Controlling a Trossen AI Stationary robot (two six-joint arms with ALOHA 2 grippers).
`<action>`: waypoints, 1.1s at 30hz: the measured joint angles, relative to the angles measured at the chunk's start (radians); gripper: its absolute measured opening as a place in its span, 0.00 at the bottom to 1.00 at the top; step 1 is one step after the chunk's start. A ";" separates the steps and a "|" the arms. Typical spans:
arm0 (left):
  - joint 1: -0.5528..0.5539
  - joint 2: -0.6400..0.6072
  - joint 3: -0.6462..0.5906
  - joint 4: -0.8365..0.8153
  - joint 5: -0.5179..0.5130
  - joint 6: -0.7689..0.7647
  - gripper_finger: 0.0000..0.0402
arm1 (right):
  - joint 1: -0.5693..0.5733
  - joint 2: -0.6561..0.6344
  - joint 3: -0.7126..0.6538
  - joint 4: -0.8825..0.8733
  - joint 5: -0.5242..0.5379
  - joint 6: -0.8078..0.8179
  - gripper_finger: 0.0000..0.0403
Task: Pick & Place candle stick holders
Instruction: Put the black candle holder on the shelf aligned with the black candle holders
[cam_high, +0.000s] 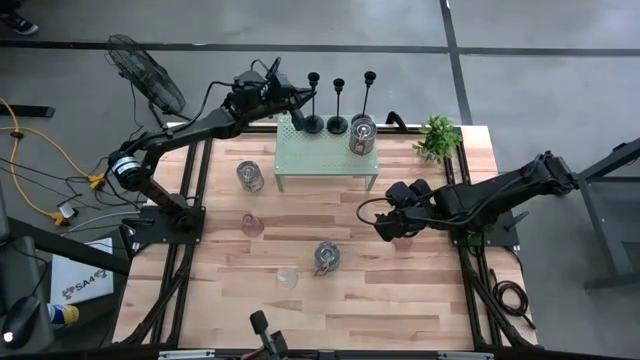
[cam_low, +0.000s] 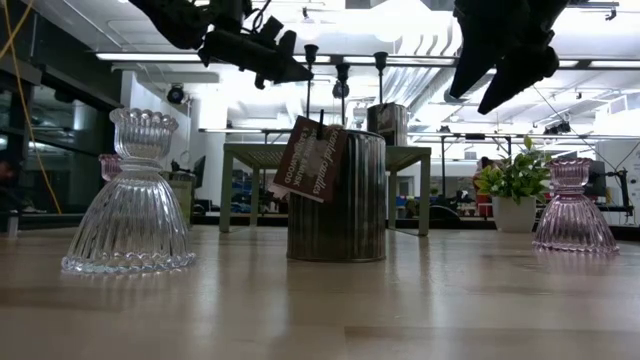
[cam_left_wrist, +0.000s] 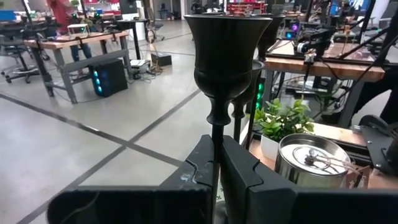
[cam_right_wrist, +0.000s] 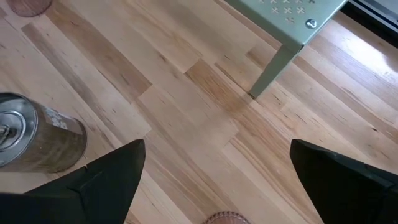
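Black candlestick (cam_left_wrist: 225, 68) stem sits pinched between left gripper (cam_left_wrist: 214, 171) jaws; right gripper (cam_right_wrist: 217, 180) jaws wide, empty.

A pale green perforated metal shelf (cam_high: 325, 155) stands near the far edge of a light wooden table (cam_high: 400, 290). A small leafy potted plant (cam_high: 437, 136) sits near the table's far right corner.

Wooden table (cam_high: 400, 290), green shelf (cam_high: 325, 160), plant (cam_high: 437, 137), silvery jars (cam_high: 250, 176), seemingly pink cup (cam_high: 251, 224)
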 joint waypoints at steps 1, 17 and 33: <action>0.000 0.000 0.000 0.000 0.000 -0.005 0.00 | 0.000 0.000 0.000 0.001 0.000 0.000 0.97; 0.000 0.000 0.000 0.000 -0.005 -0.016 0.00 | 0.000 0.000 0.000 0.000 0.000 0.000 0.97; 0.000 0.019 -0.001 0.002 -0.003 -0.031 0.00 | 0.000 0.000 0.000 -0.001 -0.001 -0.002 0.97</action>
